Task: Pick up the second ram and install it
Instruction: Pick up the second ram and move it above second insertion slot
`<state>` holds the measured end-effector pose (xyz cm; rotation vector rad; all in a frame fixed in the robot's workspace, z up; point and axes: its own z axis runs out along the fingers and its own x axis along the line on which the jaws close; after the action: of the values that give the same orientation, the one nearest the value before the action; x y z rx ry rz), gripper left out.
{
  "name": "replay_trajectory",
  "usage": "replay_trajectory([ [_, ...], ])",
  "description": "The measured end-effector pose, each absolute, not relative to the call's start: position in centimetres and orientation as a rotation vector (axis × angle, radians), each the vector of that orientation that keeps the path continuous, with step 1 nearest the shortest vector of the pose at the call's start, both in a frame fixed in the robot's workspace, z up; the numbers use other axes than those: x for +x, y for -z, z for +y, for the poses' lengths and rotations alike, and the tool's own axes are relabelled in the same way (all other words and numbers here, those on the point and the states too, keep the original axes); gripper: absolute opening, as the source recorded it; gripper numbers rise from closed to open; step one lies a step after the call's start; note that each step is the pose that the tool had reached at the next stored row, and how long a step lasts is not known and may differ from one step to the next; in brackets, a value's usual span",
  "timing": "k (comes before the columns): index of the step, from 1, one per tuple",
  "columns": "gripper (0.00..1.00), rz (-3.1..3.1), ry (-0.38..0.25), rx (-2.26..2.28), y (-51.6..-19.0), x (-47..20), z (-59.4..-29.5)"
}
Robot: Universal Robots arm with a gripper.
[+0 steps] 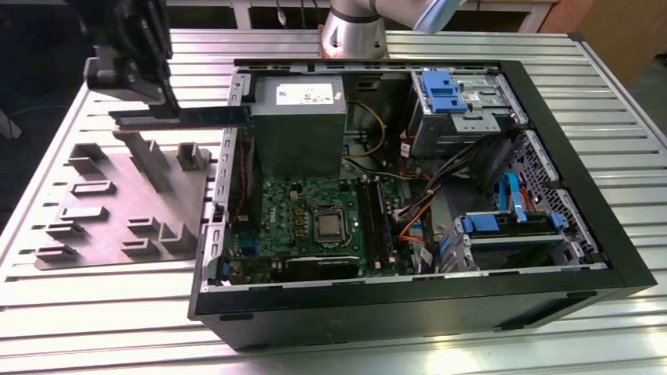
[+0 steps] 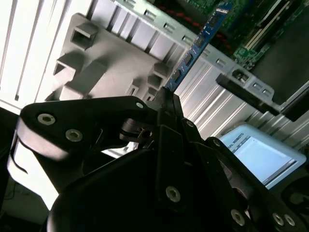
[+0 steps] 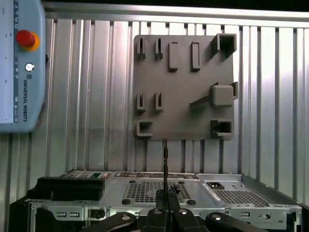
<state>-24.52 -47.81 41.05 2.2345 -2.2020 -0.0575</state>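
Pincer [image 2: 166,96] grips the second ram [image 2: 199,42] — aloft near the case [image 1: 417,305]

Silver arm [image 1: 352,35], pale blue joint cap [image 1: 438,12]; black tool [image 2: 166,102], rounded linkage plates [image 2: 82,123], silver screws [image 2: 173,194].

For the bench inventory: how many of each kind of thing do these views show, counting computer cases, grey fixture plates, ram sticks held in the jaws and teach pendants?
Computer case: 1
Grey fixture plate: 1
Second ram, clamped in the jaws: 1
Teach pendant: 1
Total: 4
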Motion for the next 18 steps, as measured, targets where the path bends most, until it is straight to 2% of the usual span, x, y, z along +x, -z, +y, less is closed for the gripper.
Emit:
replay_trajectory([
  [18,0.11,-2.202,0.058,2.234,-41.0,-17.1,-47.8],
])
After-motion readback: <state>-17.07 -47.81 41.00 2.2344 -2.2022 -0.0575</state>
